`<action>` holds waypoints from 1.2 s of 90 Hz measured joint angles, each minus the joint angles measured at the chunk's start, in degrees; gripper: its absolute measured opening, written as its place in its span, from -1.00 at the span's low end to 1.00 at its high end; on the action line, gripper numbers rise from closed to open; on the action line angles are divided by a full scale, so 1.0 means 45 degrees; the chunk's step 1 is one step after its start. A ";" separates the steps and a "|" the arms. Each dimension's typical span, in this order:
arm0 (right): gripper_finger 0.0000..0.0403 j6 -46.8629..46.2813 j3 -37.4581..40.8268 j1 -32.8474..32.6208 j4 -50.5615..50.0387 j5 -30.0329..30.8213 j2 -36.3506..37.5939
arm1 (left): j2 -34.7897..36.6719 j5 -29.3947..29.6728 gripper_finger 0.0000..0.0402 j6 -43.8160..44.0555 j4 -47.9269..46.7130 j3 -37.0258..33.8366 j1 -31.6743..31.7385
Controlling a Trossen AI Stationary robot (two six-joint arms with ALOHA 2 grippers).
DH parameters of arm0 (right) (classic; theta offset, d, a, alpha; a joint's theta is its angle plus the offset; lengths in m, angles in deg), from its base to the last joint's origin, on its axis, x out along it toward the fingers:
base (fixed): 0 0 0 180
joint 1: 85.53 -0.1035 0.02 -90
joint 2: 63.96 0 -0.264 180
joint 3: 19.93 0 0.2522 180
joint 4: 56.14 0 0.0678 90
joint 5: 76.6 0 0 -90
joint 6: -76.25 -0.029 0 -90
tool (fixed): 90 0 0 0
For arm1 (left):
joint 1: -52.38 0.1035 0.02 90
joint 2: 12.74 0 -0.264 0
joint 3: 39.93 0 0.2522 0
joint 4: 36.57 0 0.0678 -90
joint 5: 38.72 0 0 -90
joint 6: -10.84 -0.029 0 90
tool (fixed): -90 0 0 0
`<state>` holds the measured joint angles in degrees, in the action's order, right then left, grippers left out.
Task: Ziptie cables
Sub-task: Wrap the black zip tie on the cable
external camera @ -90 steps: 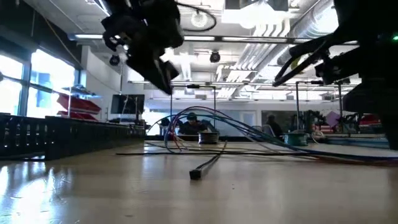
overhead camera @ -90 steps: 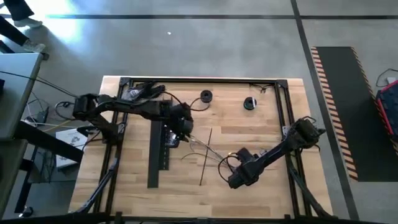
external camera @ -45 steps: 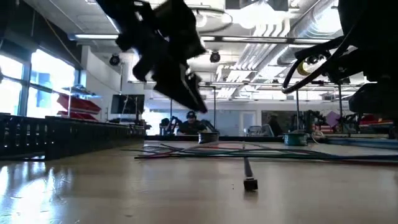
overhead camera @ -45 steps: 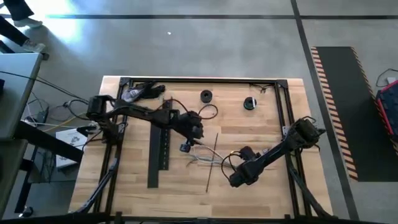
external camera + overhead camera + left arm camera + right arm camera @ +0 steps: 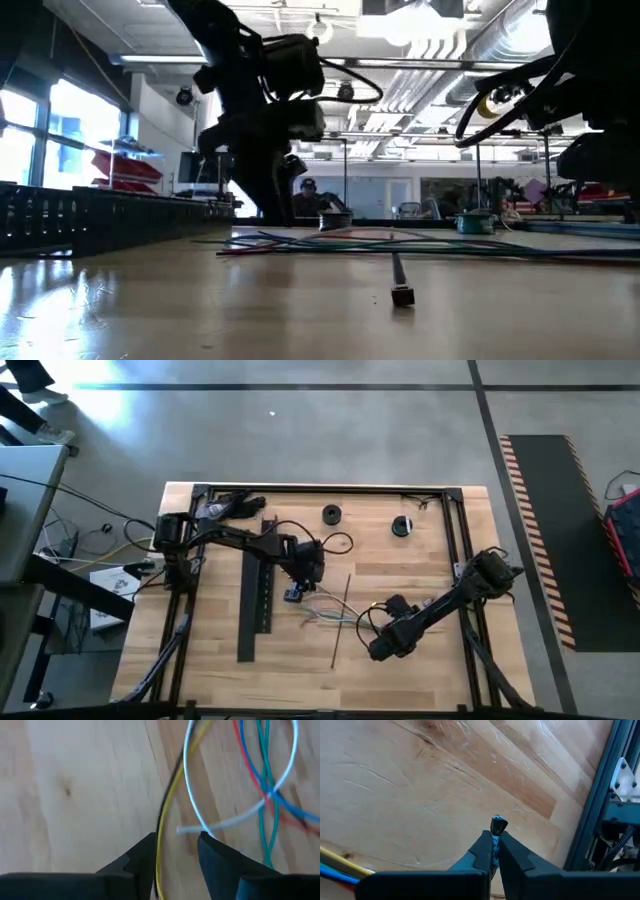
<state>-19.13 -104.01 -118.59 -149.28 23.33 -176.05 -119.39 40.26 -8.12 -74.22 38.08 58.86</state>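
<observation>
Jaws on the left gripper (image 5: 175,851) stand apart, its two dark fingers straddling a yellow wire (image 5: 167,815) that runs with a dark one between them without being pinched, while the right gripper (image 5: 494,845) has its jaws pressed together on a small dark-headed strip, most likely the zip tie (image 5: 498,826), whose head pokes out just past the fingertips. From above, the left gripper (image 5: 303,573) hangs over the middle of the wooden table (image 5: 420,680), just beside the long black slotted channel (image 5: 254,603), and the right gripper (image 5: 381,647) sits lower and to the right, near the far end of the wires. The cables (image 5: 327,610) lie loose on the boards between the two grippers, a flat spray of thin strands crossed by a thin straight dark line (image 5: 341,618). Up close they are coloured: white (image 5: 235,820), red, blue and teal wires looping and crossing over one another, not gathered at all. The low view shows them lying nearly flat across the tabletop (image 5: 330,243). As a judgement, the task looks barely begun: a tie appears to be in hand, but no strap circles the bundle and the strands are spread. Left to do is gathering the wires into one bunch, passing the tie round them and cinching it.
</observation>
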 joint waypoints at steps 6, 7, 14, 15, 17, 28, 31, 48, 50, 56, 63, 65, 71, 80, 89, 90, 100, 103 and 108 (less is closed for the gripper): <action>-0.98 -0.0263 0.0000 0.0000 0.0032 0.0251 0.0000 | 0.0000 0.0096 -0.47 -0.0038 0.0202 0.0005 0.0156; -0.98 -0.0317 0.0000 0.0000 0.0035 0.0297 0.0000 | 0.0000 0.0106 -0.48 -0.0035 0.0248 0.0005 0.0176; -0.98 -0.0556 0.0000 0.0000 0.0086 0.0461 0.0000 | 0.0000 0.0138 -0.56 0.0090 0.0524 0.0005 0.0251; -0.98 -0.0565 0.0000 0.0000 0.0089 0.0461 0.0000 | 0.0000 0.0135 -0.57 0.0106 0.0546 0.0005 0.0257; -0.99 -0.0565 0.0000 0.0000 0.0101 0.0477 0.0000 | 0.0000 0.0130 -0.60 0.0149 0.0567 0.0005 0.0267; -0.99 -0.0528 0.0000 0.0000 0.0182 0.0495 0.0000 | -0.0542 0.0186 -0.79 0.0175 0.0591 0.0024 0.0351; -0.99 -0.0581 -0.0004 0.0000 0.0196 0.0495 0.0000 | -0.0785 0.0166 -0.84 0.0179 0.0598 0.0015 0.0409; -0.99 -0.0803 -0.0024 0.0000 0.0349 0.0753 0.0000 | -0.1156 -0.0199 -0.98 0.0689 0.0257 0.0089 0.0617; -0.99 -0.0800 -0.0024 0.0000 0.0387 0.0776 0.0000 | -0.1149 -0.0204 -0.98 0.0770 0.0160 0.0101 0.0613; -0.99 -0.0728 -0.0024 0.0000 0.0456 0.0794 0.0000 | -0.1048 -0.0208 -0.99 0.0877 -0.0287 0.0102 0.0496; -0.99 -0.0559 -0.0024 0.0000 0.0472 0.0801 0.0000 | -0.1044 -0.0521 -1.00 0.1146 -0.0963 0.0102 0.0296; -0.99 -0.0520 -0.0024 0.0000 0.0497 0.0801 0.0000 | -0.1044 -0.0622 -1.00 0.1215 -0.1185 0.0102 0.0235; -0.99 -0.0512 -0.0024 0.0000 0.0508 0.0876 0.0000 | -0.1038 -0.0758 -1.00 0.1406 -0.1659 0.0074 -0.0020; -0.99 -0.0581 -0.0024 0.0002 0.0522 0.1291 0.0000 | -0.1010 -0.0741 -1.00 0.1549 -0.1800 -0.0063 -0.0390; -0.99 -0.0780 -0.0024 -0.0005 0.0514 0.1985 0.0000 | -0.1010 -0.0737 -1.00 0.2052 -0.1924 -0.0070 -0.0738; -0.99 -0.0773 -0.0024 -0.0005 0.0509 0.2067 0.0000 | -0.1010 -0.0734 -1.00 0.2108 -0.1935 -0.0073 -0.0783; -0.99 -0.0731 -0.0024 -0.0005 0.0139 0.2517 0.0000 | -0.0879 -0.0720 -1.00 0.2603 -0.2024 -0.0117 -0.1245; -0.99 -0.0731 -0.0024 -0.0005 -0.0048 0.2610 0.0000 | -0.0814 -0.0715 -1.00 0.2805 -0.2050 -0.0134 -0.1388; -0.99 -0.0717 -0.0024 -0.0031 -0.0363 0.2743 0.0000 | -0.0665 -0.0709 -1.00 0.3146 -0.2125 -0.0160 -0.1643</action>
<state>-22.36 -104.12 -118.73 -150.91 35.68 -176.05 -122.38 37.07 6.04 -83.79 37.36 51.47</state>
